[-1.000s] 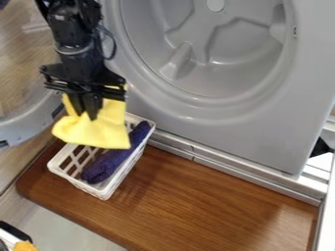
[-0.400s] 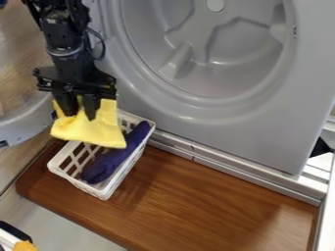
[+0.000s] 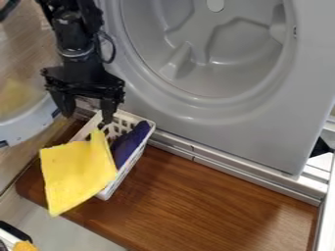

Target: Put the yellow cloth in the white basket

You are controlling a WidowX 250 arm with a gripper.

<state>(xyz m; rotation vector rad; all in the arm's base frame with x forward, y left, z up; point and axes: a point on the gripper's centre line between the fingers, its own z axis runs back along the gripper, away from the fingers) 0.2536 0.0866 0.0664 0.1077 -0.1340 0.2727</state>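
Over on the left of the frame I can see the round door (image 3: 29, 123) of the washing machine (image 3: 255, 132), swung open, with a yellowish patch showing in its glass. Down in the lower left corner there's a bit of something orange (image 3: 25, 246), cut off by the edge, with something black and white beside it.

Next comes the yellow cloth (image 3: 75, 171), left of centre and a little below the middle. It covers the near left part of the white basket (image 3: 138, 116), one peak pointing up over the basket's inside, while its lower corner reaches out past the basket towards the lower left.

Just above it, the black gripper (image 3: 87, 118) hangs down from the upper left. It has let go: its two fingers are spread wide, with the cloth's peak below them.

In the basket, to the right of the yellow cloth, a dark purple cloth (image 3: 132, 142) lies along the right-hand wall, slanting up to the right. The basket sits on a brown wooden board (image 3: 203, 196) that runs across to the lower right. Above that board stands the machine's grey front, its round opening at the upper right.
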